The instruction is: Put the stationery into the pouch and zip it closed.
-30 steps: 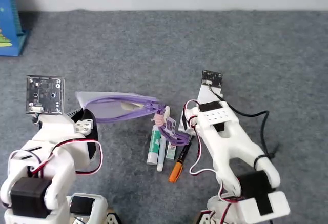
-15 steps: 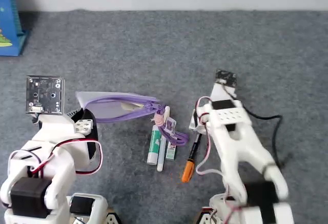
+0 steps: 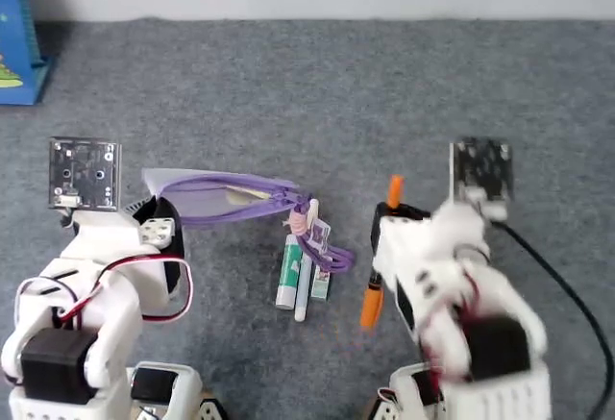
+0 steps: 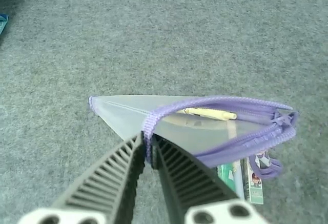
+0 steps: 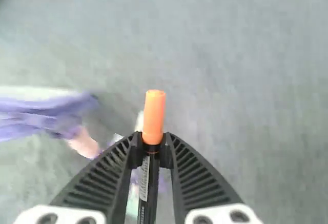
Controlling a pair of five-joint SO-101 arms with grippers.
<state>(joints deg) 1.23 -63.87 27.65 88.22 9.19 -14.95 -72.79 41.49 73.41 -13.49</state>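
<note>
- My left end effector (image 4: pixel 148 151) is closed tight on the purple zip band of the pouch (image 4: pixel 205 131), gripping the edge that faces that arm.
- The pouch is held up over the grey table (image 3: pixel 307 84) in front of the left arm, with its zip undone and its mouth gaping toward the right arm.
- A pale yellow pen (image 4: pixel 210 113) is lying inside the pouch, just under the upper zip band.
- My right end effector (image 5: pixel 152 149) is clamped on the marker (image 5: pixel 154 114). Both fingers (image 5: pixel 115 170) press against the black barrel, and an orange cap juts out past the tips.
- From the high view, the marker sits well to the right of the pouch mouth and does not touch it. I cannot tell whether its lower orange end meets the table.
- Three loose pieces (image 3: pixel 300 281) lie side by side on the table just below the pouch mouth: a green-and-white tube, a white pen and a small flat item.
- A purple strap (image 3: pixel 329 255) from the zip end trails across the tops of these pieces.
- A blue box (image 3: pixel 14 50) stands at the far left edge of the table.
</note>
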